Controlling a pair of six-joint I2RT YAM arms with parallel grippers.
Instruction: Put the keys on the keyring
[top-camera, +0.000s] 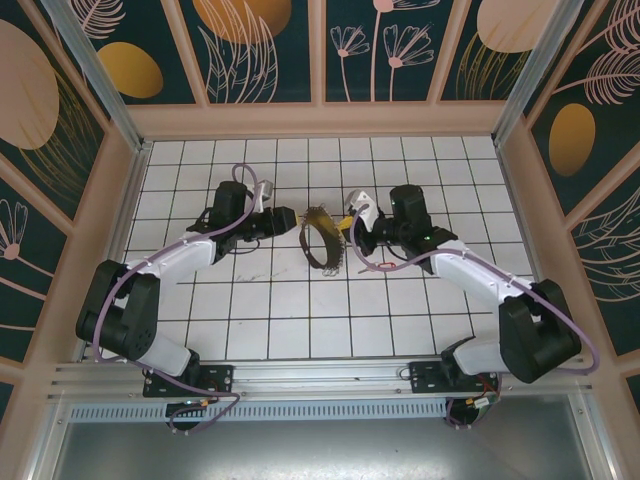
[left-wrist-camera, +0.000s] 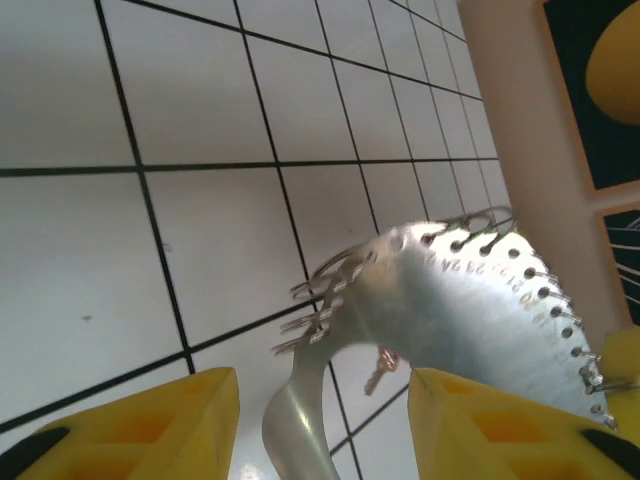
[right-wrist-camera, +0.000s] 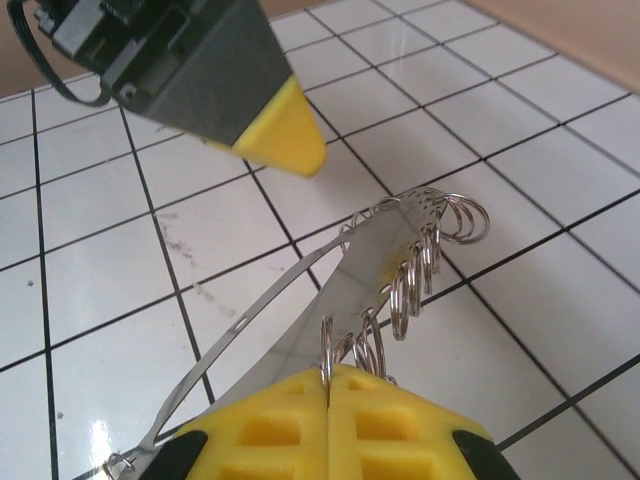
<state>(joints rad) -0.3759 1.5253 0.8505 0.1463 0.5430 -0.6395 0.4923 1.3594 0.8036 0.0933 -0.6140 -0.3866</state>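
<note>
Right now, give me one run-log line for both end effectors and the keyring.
left end effector: open, not gripping keyring | right end effector: shut on keyring

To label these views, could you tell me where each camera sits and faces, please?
Top external: above and behind the arms, looking down at the tiled table; both arms flank the keyring.
Left wrist: on the left arm, facing the keyring; open left hand in foreground.
Right wrist: on the right arm; right hand shut on the keyring, left hand beyond.
Shared: the keyring.
</note>
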